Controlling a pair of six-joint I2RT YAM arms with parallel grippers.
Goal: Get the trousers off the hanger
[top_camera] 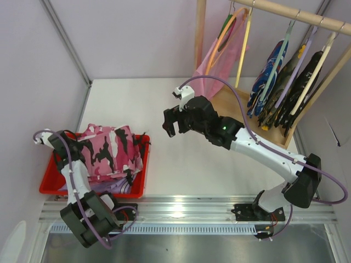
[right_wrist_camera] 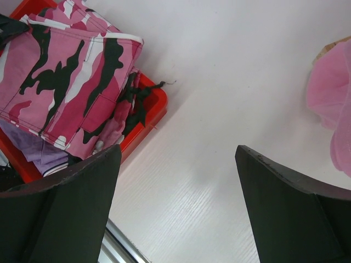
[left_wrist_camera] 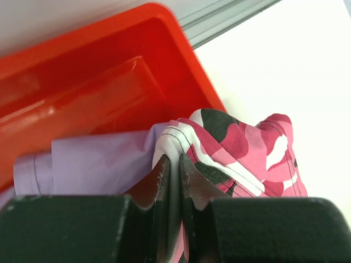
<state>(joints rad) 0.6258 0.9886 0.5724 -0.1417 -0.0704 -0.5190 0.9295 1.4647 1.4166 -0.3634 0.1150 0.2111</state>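
Note:
The pink camouflage trousers lie folded in a red bin at the table's near left, off the hanger. My left gripper is at the bin's left end. In the left wrist view the gripper is shut on an edge of the trousers. The bare yellow hanger hangs on the wooden rack at the back right. My right gripper is open and empty above mid-table; in its wrist view the trousers lie to the far left.
Lilac cloth lies under the trousers in the bin. A plain pink garment on an orange hanger hangs beside the yellow one. Several dark patterned garments hang further right on the rack. A metal rail runs along the near edge.

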